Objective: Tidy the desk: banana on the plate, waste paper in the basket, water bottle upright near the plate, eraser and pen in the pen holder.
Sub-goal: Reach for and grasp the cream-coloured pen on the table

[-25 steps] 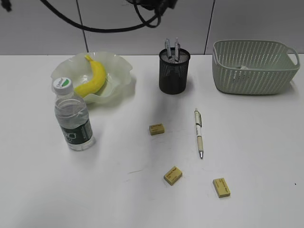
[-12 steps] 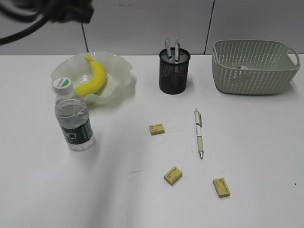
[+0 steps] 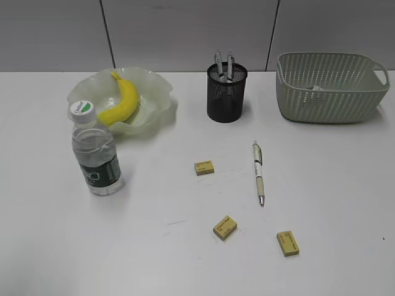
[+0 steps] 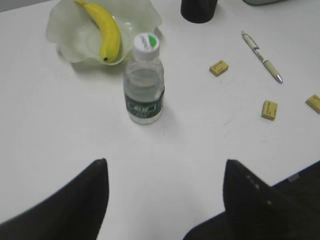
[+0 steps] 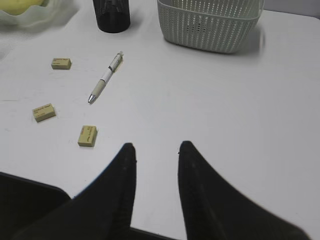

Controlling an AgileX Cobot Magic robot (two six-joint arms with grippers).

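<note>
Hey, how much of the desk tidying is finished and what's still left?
Done: the banana lies on the plate, and the bottle stands upright beside it. Something pale sits in the basket, perhaps the paper. In hand: nothing; both grippers are open and empty. Left: three erasers and the pen, bound for the holder.

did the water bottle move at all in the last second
No. In the exterior view the water bottle stands upright in the same spot, just in front of the plate and left of the nearest eraser.
</note>
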